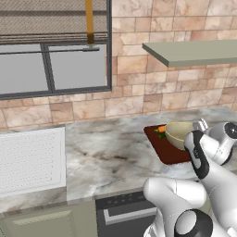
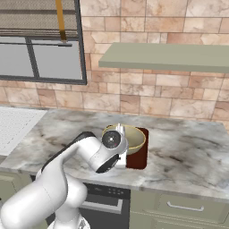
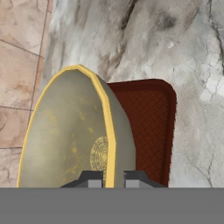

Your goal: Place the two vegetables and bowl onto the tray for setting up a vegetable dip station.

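One carrot (image 1: 161, 129) lies at the tray's (image 1: 159, 147) far end in my left base view, freeing room for the bowl (image 1: 177, 133). Right base view: bowl over the tray. Hand view: the gripper (image 3: 113, 179) pinches the bowl's rim, carrying it.

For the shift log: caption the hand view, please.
Gripper shut on the rim of the bowl, held over the dark red tray on the marble counter.

The white arm folds low and forward from its base, elbow bent, wrist turned downward, with the gripper (image 3: 113, 178) closed so that its two dark fingertips (image 3: 91, 178) clamp the bowl (image 3: 70, 135) rim between them.
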